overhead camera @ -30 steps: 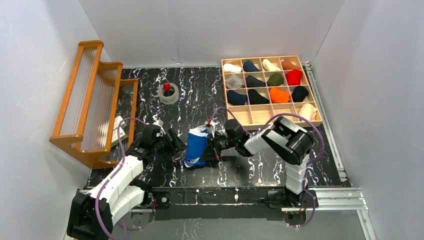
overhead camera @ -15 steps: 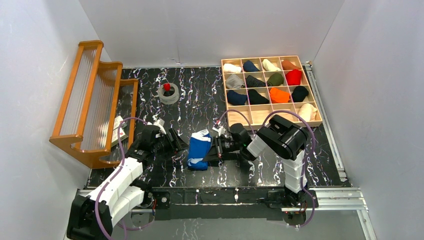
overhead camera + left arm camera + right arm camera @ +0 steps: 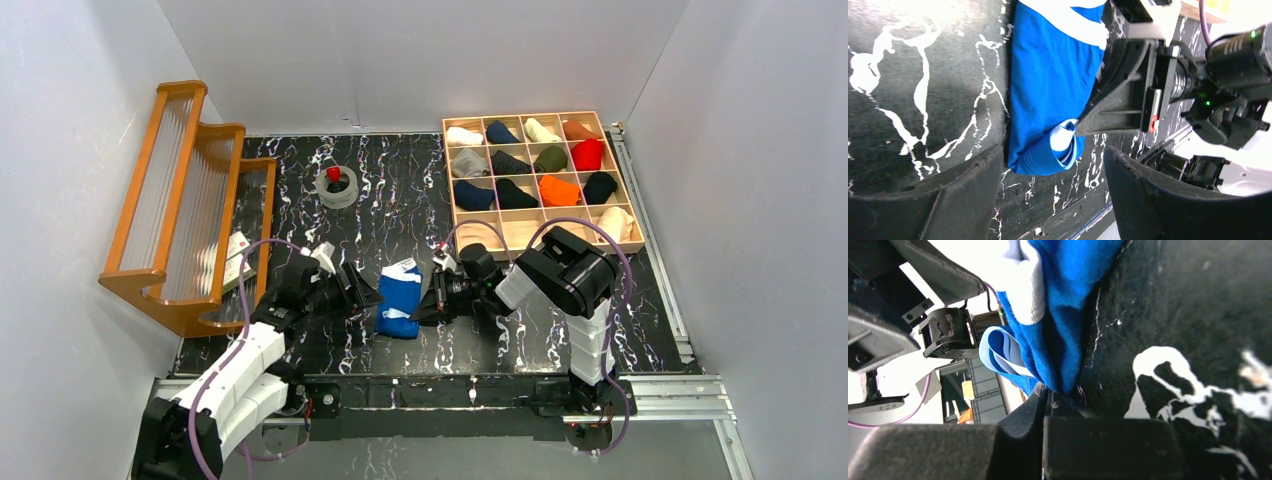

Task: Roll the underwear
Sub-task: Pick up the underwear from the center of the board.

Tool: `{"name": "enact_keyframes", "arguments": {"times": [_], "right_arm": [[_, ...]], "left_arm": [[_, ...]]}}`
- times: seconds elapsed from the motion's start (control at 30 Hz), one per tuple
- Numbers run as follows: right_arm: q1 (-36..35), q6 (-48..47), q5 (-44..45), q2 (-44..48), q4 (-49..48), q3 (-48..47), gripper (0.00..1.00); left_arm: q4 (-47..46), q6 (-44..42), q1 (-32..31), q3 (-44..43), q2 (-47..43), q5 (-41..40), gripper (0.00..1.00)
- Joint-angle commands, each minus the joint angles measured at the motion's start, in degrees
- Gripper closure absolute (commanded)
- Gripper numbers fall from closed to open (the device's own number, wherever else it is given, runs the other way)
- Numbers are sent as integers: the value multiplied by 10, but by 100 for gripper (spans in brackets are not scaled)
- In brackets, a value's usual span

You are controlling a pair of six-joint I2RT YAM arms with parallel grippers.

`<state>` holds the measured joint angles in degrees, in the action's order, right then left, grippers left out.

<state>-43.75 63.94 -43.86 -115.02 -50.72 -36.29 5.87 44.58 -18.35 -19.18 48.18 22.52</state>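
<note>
Black marbled tabletop [image 3: 400, 190], walled in white, is seen from above, and the blue underwear [image 3: 400, 298] is laid on it as a narrow folded bundle with its white-striped end turned away from the arm bases. A wooden grid tray [image 3: 447, 180] filled with rolled garments is set beyond the underwear to the right; a wooden rack [image 3: 170, 200] is placed well to its left.

The left gripper [image 3: 362, 295] is held just left of the underwear with its jaws wide apart and nothing gripped. In the left wrist view, the two dark fingers [image 3: 963, 200] are seen at either side of the frame, and the underwear [image 3: 1048, 75] is framed in the gap ahead of them, untouched.

The right gripper [image 3: 425, 305] is brought in from the underwear's right side with its jaws pressed together. Its tip [image 3: 1083, 125] is set against the bundle's near end, where a light blue rolled edge is curled. In the right wrist view, blue fabric [image 3: 1073, 315] is met by the closed fingertips [image 3: 1053, 400]; whether a fold is pinched cannot be told.
</note>
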Motion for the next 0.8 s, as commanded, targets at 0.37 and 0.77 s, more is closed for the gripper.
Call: {"name": "enact_keyframes", "arguments": {"times": [0.37, 0.77], "right_arm": [[26, -90, 56, 30, 245, -60, 97], [27, -118, 52, 30, 283, -91, 93]], "left_arm": [[-22, 10, -104, 59, -11, -62, 23], [-112, 8, -109, 55, 104, -68, 46]]}}
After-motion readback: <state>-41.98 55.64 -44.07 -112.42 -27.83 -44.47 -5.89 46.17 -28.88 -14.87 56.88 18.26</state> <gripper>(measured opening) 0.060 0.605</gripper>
